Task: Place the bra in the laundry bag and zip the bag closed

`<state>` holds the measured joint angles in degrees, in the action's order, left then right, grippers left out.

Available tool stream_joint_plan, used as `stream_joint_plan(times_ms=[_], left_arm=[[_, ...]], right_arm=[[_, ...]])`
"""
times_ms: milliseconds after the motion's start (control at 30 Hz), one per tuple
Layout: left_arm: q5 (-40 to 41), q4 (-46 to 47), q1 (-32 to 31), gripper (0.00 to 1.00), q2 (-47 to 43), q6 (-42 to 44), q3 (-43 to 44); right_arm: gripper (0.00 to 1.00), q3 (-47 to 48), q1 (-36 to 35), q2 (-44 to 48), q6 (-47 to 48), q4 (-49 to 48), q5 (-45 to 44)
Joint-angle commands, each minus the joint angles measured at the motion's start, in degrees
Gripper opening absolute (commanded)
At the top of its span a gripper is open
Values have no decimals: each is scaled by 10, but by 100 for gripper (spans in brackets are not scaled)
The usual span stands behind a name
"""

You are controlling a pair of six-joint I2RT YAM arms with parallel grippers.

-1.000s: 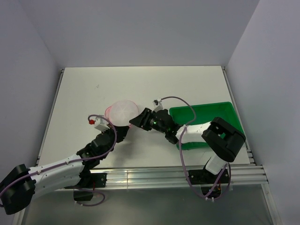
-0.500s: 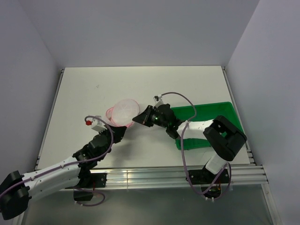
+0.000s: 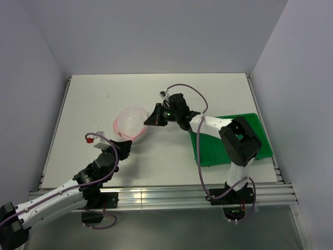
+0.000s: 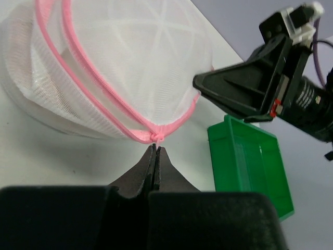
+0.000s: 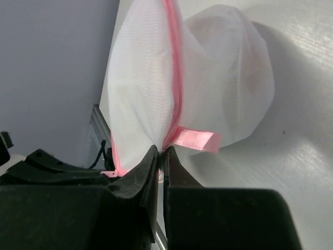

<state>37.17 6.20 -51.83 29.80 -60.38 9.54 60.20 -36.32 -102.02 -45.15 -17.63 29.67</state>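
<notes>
**Item 1.** Round white mesh clamshell laundry bag point(image 3: 131, 122), two domed halves edged in pink trim and zip.
- Location: on the white rectangular tabletop point(image 3: 104, 99), left of centre, tipped up on its edge between the two grippers.
- Pink edging of the two halves running side by side, converging in a small knot point(image 4: 156, 137) at the near end.
- Short pink satin loop point(image 5: 193, 138) projecting from the seam at the opposite end.
- Whether the zip is run shut: cannot be told.

**Item 2.** Left gripper point(image 4: 155, 151), black, two-fingered.
- Fingers pressed flat together, nipping the trim right at the knot.
- Set at the near-left side of the laundry bag.

**Item 3.** Right gripper point(image 5: 162, 154), black, two-fingered.
- Fingers drawn almost together, only a sliver between them.
- Clamped on the pink seam just beside the satin loop, at the far-right side of the laundry bag.

**Item 4.** Small pale peach-pink padded bra.
- Not plainly made out.
- Faint peach tinge behind the mesh of one dome in the right wrist view, too veiled to tell whether the garment.

**Item 5.** Green rectangular plastic tray point(image 3: 259, 136).
- Flat on the tabletop at the right, well apart from the laundry bag.
- Partly covered by the elbow of the right arm.
</notes>
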Motion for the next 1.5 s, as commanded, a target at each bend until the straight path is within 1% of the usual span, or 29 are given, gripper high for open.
stream_joint_plan(times_ms=[0, 33, 67, 100, 133, 167, 200, 233, 267, 300, 333, 400, 467, 500, 600, 700, 867, 1067, 1100, 1133, 1167, 1200, 1267, 1300, 1400, 1467], left_arm=[[-14, 30, -2, 0, 22, 40, 7], [-23, 48, -3, 0, 34, 47, 8], [-31, 78, -4, 0, 47, 48, 11], [-37, 94, -5, 0, 73, 48, 13], [-49, 110, -6, 0, 85, 52, 18], [-54, 144, -6, 0, 97, 54, 21], [-58, 158, -6, 0, 121, 55, 24], [-65, 172, -6, 0, 134, 55, 33], [-68, 183, -6, 0, 145, 56, 37], [-73, 208, -6, 0, 166, 58, 42], [-81, 217, -7, 0, 176, 59, 49], [-89, 239, -7, 0, 201, 58, 54], [-96, 248, -7, 0, 213, 55, 55], [-97, 255, -8, 0, 217, 49, 51], [-100, 259, -10, 0, 214, 45, 41], [-97, 245, -10, 0, 198, 41, 33], [-95, 232, -10, 0, 175, 36, 21], [-102, 229, -11, 0, 165, 38, 16], [-100, 225, -11, 0, 164, 40, 15], [-97, 220, -11, 0, 163, 40, 15], [-97, 217, -11, 0, 159, 41, 16], [-96, 214, -11, 0, 157, 46, 15], [-94, 210, -11, 0, 150, 47, 15], [-94, 202, -11, 0, 147, 50, 16], [-84, 176, -11, 0, 131, 59, 21], [-69, 142, -11, 0, 110, 65, 23]], right_arm=[[5, 71, 20, -28, 60, 69, -27], [13, 69, 19, -26, 56, 61, -31], [38, 61, 13, -11, 53, 55, -38], [50, 41, 10, 1, 52, 52, -49], [59, 27, 6, 14, 49, 45, -74], [71, 7, -1, 47, 44, 35, -87], [75, -38, -4, 63, 24, 23, -100], [80, -62, -9, 81, 11, -11, -125], [81, -90, -20, 113, -4, -32, -137], [81, -135, -25, 124, -28, -50, -145], [81, -150, -31, 135, -37, -76, -159], [82, -179, -52, 147, -63, -91, -163], [81, -198, -64, 145, -81, -131, -153], [81, -204, -76, 143, -101, -166, -150], [78, -207, -90, 127, -126, -215, -139], [75, -201, -90, 112, -135, -244, -135], [68, -180, -90, 89, -143, -246, -153], [50, -168, -90, 64, -158, -256, -179], [43, -167, -90, 61, -158, -256, -182], [30, -166, -91, 60, -158, -256, -187], [27, -163, -90, 57, -156, -254, -189], [20, -161, -90, 55, -154, -251, -190], [13, -157, -90, 52, -151, -248, -189], [7, -157, -90, 52, -150, -247, -191], [0, -157, -89, 54, -140, -237, -198], [0, -154, -86, 55, -133, -229, -197]])
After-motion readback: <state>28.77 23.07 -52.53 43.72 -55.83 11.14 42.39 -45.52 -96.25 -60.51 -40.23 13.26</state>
